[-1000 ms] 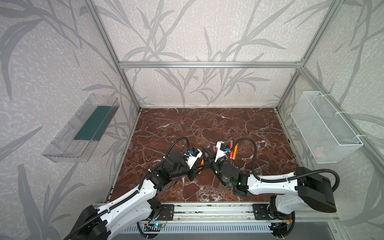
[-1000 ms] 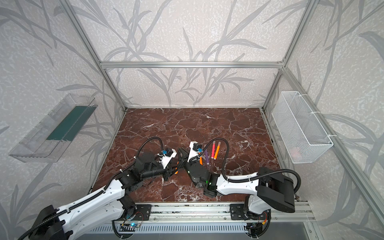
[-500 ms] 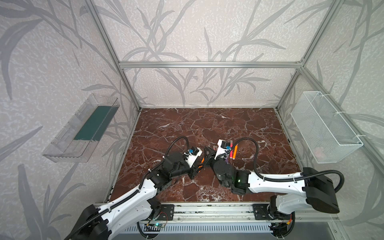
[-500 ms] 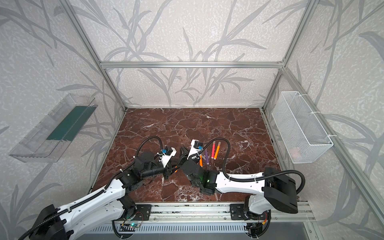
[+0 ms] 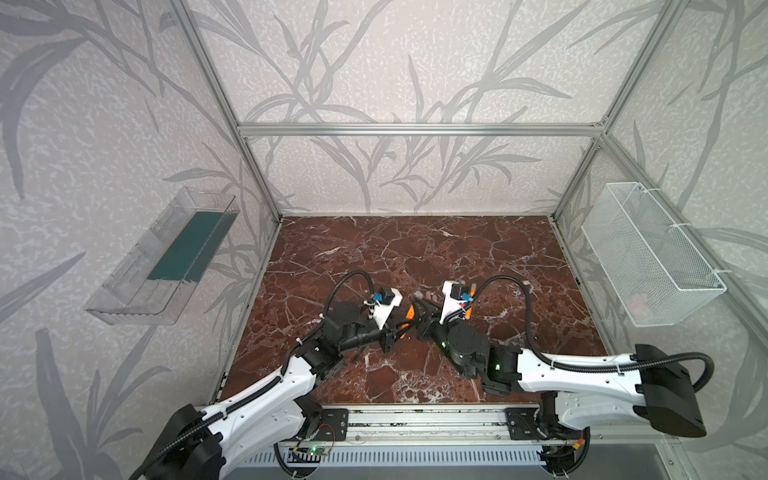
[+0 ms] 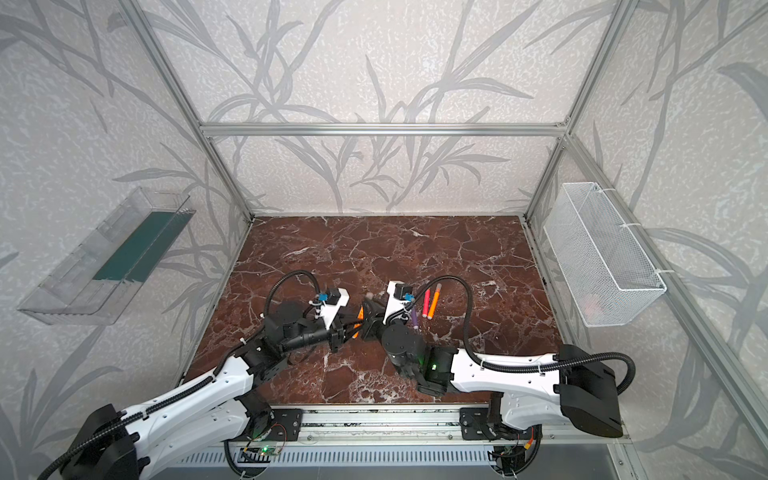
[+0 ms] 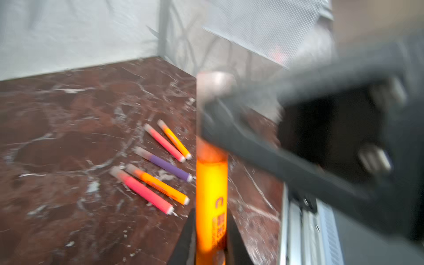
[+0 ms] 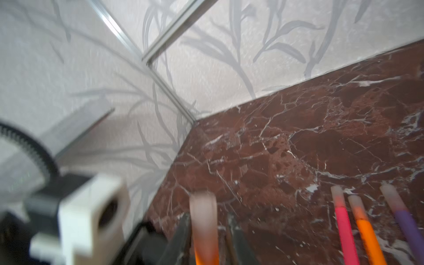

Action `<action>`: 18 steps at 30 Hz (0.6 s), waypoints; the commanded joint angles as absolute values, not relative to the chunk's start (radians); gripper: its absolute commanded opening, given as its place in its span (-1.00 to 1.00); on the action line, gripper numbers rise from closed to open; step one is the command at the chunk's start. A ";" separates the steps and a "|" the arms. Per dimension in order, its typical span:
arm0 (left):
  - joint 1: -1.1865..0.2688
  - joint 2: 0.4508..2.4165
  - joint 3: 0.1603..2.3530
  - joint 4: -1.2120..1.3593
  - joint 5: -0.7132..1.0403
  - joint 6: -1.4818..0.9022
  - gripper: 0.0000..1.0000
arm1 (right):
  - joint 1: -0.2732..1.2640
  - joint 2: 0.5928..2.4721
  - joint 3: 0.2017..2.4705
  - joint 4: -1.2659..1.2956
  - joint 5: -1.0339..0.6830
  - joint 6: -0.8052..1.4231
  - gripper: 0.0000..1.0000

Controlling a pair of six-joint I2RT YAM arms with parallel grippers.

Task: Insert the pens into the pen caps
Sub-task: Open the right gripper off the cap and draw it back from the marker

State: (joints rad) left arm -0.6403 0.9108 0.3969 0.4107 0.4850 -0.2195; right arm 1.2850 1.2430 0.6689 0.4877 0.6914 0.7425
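Snugly in left end effector [image 7: 210, 239]: pen [image 7: 211, 195]

Wrist views blurry; orange pen [image 7: 211, 206] cropped.

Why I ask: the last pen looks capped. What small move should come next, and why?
Probably back the right claw straight off the cap. Its jaws appear slightly apart around the cap, which already sits on the orange pen clamped in the left claw. Five capped pens lie on the table; this one could join them once freed.
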 commanded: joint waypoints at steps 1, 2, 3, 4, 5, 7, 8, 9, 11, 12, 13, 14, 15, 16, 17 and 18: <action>-0.621 0.884 0.394 0.568 0.347 -0.285 -1.00 | 1.301 1.203 0.637 0.426 0.646 0.668 -0.21; -0.623 0.884 0.391 0.568 0.346 -0.285 -1.00 | 1.302 1.189 0.634 0.428 0.651 0.655 -0.15; -0.624 0.888 0.388 0.568 0.346 -0.285 -1.00 | 1.299 1.177 0.632 0.428 0.655 0.645 -0.12; -0.627 0.890 0.388 0.570 0.347 -0.284 -1.00 | 1.300 1.162 0.627 0.429 0.657 0.644 -0.10; -0.628 0.893 0.387 0.572 0.347 -0.285 -1.00 | 1.301 1.146 0.622 0.431 0.656 0.643 -0.08; -0.635 0.900 0.382 0.576 0.351 -0.283 -1.00 | 1.299 1.121 0.610 0.449 0.649 0.593 -0.06; -0.642 0.903 0.381 0.578 0.354 -0.280 -1.00 | 1.298 1.111 0.606 0.464 0.647 0.576 -0.05; -0.648 0.903 0.379 0.579 0.356 -0.276 -1.00 | 1.298 1.104 0.604 0.474 0.649 0.565 -0.03; -0.666 0.903 0.375 0.580 0.358 -0.261 -1.00 | 1.287 1.094 0.607 0.488 0.634 0.545 0.03; -0.677 0.904 0.375 0.577 0.357 -0.252 -1.00 | 1.278 1.091 0.610 0.493 0.616 0.538 0.06; -0.687 0.904 0.375 0.573 0.355 -0.242 -1.00 | 1.269 1.091 0.617 0.499 0.594 0.528 0.12; -0.698 0.902 0.376 0.566 0.352 -0.232 -1.00 | 1.264 1.095 0.625 0.500 0.575 0.519 0.18; -0.708 0.903 0.377 0.561 0.349 -0.223 -1.00 | 1.259 1.101 0.635 0.499 0.564 0.512 0.23; -0.719 0.903 0.380 0.553 0.342 -0.214 -1.00 | 1.256 1.113 0.648 0.503 0.555 0.504 0.26; -0.731 0.903 0.381 0.549 0.336 -0.204 -1.00 | 1.253 1.126 0.664 0.505 0.543 0.494 0.27; -0.739 0.903 0.381 0.548 0.334 -0.199 -1.00 | 1.251 1.140 0.678 0.502 0.538 0.488 0.27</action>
State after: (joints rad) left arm -0.7208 0.9031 0.3832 0.5358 0.3538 -0.2401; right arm 1.2606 1.1194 0.6254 0.4721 0.5766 0.5407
